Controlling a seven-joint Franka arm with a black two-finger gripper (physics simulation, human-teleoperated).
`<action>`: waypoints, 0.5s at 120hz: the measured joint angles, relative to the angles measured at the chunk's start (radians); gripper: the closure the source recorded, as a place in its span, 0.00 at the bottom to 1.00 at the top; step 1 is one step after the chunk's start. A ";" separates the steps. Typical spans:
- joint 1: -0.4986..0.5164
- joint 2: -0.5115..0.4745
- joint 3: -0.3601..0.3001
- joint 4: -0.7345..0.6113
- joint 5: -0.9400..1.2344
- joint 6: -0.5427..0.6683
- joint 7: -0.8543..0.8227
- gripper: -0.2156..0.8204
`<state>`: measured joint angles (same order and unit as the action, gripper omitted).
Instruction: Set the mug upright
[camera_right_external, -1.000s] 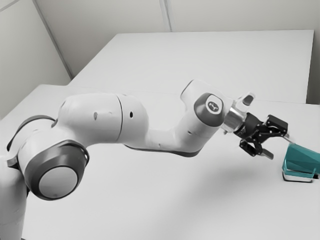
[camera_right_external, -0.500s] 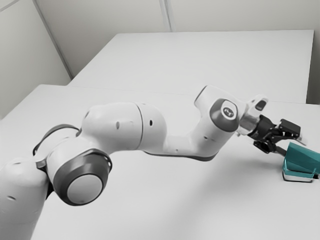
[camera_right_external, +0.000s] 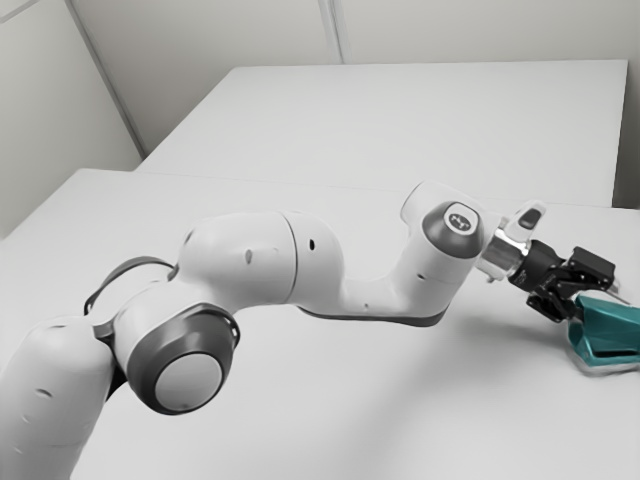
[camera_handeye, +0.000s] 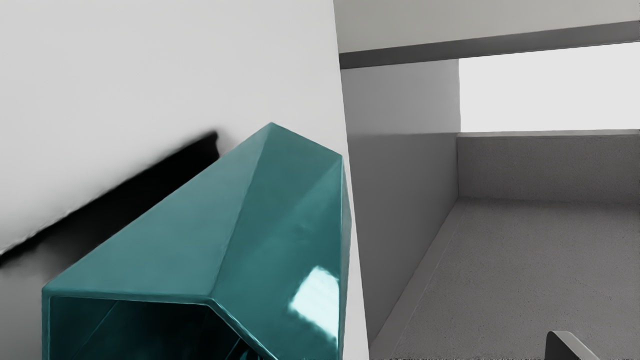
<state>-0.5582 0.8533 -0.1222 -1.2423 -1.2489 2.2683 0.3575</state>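
Note:
At the exterior view's right edge, the gripper (camera_right_external: 601, 304) is open right at the teal faceted mug (camera_right_external: 610, 326), which is cut off there by the picture's border. One finger reaches above the mug; the other is hidden at its near end. In the wrist view the mug (camera_handeye: 280, 225) lies on its side with its dark mouth facing the hand. The gripper (camera_handeye: 407, 351) has one fingertip (camera_handeye: 567, 347) beside the mug, well apart from its wall; the other finger cannot be made out clearly at the mouth.
The mug rests on a white table (camera_right_external: 480, 400), close to a table edge in the wrist view, with grey floor (camera_handeye: 500, 280) beyond. Behind stands another white table surface (camera_right_external: 420, 120). A dark shadow lies beside the mug.
My hand has moved toward the exterior view's right and down to the mug. The mug has tilted and shifted slightly since the previous picture.

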 joint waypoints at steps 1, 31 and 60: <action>0.000 0.001 0.000 0.001 0.000 -0.001 0.001 0.29; -0.003 0.002 0.001 0.004 -0.007 -0.016 0.029 0.78; -0.006 -0.005 0.000 0.004 -0.004 -0.011 0.051 0.92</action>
<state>-0.5642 0.8481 -0.1221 -1.2384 -1.2534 2.2572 0.4087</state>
